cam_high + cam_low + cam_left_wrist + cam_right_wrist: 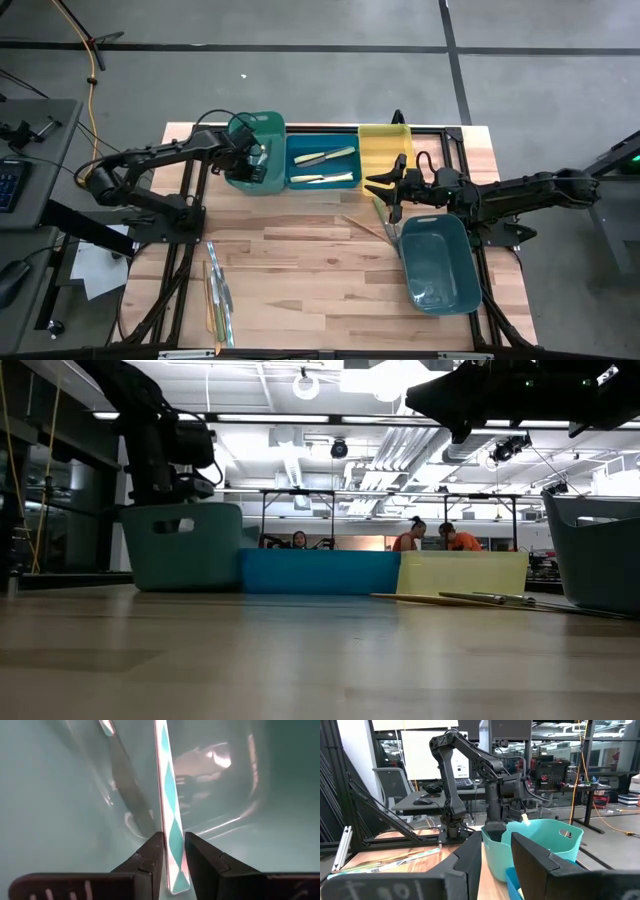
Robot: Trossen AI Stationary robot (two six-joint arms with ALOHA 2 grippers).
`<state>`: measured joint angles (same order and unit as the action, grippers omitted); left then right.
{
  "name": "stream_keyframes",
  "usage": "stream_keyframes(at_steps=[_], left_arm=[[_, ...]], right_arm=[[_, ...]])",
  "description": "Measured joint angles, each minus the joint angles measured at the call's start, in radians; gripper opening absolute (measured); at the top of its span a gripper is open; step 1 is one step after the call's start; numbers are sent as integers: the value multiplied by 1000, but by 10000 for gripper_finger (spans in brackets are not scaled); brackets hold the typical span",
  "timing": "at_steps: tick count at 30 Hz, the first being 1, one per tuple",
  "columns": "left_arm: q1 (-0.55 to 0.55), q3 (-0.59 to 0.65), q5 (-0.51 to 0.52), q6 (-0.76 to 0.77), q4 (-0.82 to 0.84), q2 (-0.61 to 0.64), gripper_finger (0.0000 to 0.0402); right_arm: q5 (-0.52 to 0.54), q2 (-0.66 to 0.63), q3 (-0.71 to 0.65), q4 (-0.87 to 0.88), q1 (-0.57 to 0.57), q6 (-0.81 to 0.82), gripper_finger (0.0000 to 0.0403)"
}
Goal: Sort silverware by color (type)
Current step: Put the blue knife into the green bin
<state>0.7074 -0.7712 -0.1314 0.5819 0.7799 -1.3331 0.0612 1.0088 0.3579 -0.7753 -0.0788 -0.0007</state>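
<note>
Left gripper (173,857): reaching down into the teal rectangular plastic bin (262,150) at the table's 11 o'clock; its dark fingers (150,860) are standing narrowly apart on either side of a clear-bluish handled utensil (168,805), and whether they are pressing on it cannot be told.
Clear-bluish handled utensil: standing nearly upright between those fingers, inside the teal bin.
Right gripper (385,187): hovering at about 2 o'clock, over the near edge of the yellow rectangular bin (384,146); its fingers (470,862) are standing partly apart with nothing between them.
Blue rectangular bin (322,165): sitting between the teal and yellow bins at 12 o'clock, holding pale yellow handled utensils (325,157).
Loose utensils (219,295): lying in a bundle on the wooden table (310,280) at 8 o'clock.
Thin brownish utensils (365,227): lying near the centre, toward 3 o'clock.
Grey-teal tub (437,263): sitting at 4 o'clock.
People (450,538): showing in the room beyond the table.
</note>
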Motion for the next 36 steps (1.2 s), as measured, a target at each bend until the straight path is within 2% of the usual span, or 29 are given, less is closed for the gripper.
stream_keyframes(at_steps=[12,18,22,25,29,33,36], left_arm=[[0,0,0,-12,-27,61,76],[0,-86,-3,-141,-32,93,76],[0,-185,45,-267,-43,129,76],[-20,-198,73,-364,-140,203,72],[-90,-107,63,-421,-386,353,44],[-189,56,64,-426,-607,509,7],[-269,188,65,-411,-739,615,5]], right_arm=[[0,0,0,0,0,-5,103],[0,0,0,0,0,-7,103],[0,0,0,0,0,-7,103],[0,0,0,3,0,-7,103],[3,0,0,24,0,-7,103],[36,0,0,27,0,-7,103],[48,0,0,27,0,0,103]])
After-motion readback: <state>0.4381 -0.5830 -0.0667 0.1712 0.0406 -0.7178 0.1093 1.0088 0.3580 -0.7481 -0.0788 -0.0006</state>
